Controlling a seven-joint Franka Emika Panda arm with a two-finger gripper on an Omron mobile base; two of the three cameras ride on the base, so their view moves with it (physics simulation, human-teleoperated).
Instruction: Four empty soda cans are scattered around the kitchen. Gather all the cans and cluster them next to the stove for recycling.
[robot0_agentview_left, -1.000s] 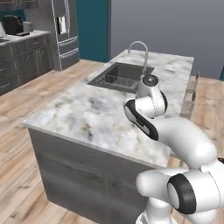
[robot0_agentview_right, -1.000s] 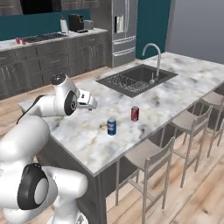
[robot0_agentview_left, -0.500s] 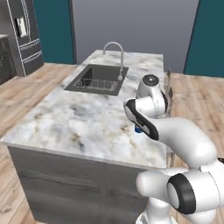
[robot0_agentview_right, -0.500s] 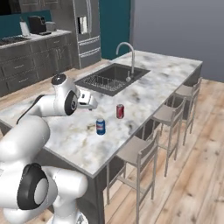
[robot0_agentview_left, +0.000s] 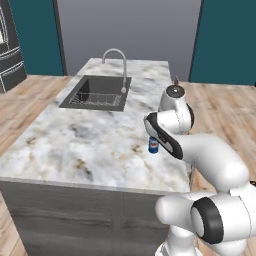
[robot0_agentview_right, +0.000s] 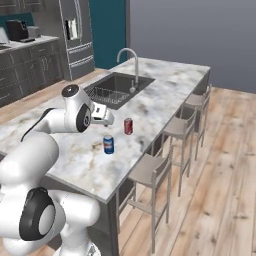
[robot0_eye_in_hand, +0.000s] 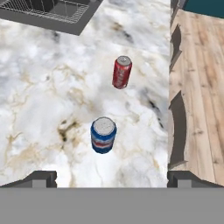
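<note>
Two cans stand upright on the marble island (robot0_eye_in_hand: 52, 87): blue can (robot0_eye_in_hand: 103, 134) nearer the spread, empty gripper (robot0_eye_in_hand: 111, 178), red can (robot0_eye_in_hand: 121, 72) toward the sink (robot0_eye_in_hand: 57, 13).

A marble-topped island (robot0_agentview_right: 165, 90) stands in the middle of the room, its sides dark grey wood grain. A sink (robot0_agentview_left: 97, 92) with a curved chrome faucet (robot0_agentview_left: 116, 62) is sunk into its far end. Pale stools (robot0_agentview_right: 155, 175) line one long edge. The floor (robot0_agentview_right: 210, 170) is light wooden planks. Behind rise a grey wall (robot0_agentview_left: 130, 30) and teal walls (robot0_agentview_left: 225, 40). A steel fridge (robot0_agentview_right: 75, 35) and dark cabinets (robot0_agentview_right: 25, 70) stand along the far side.
</note>
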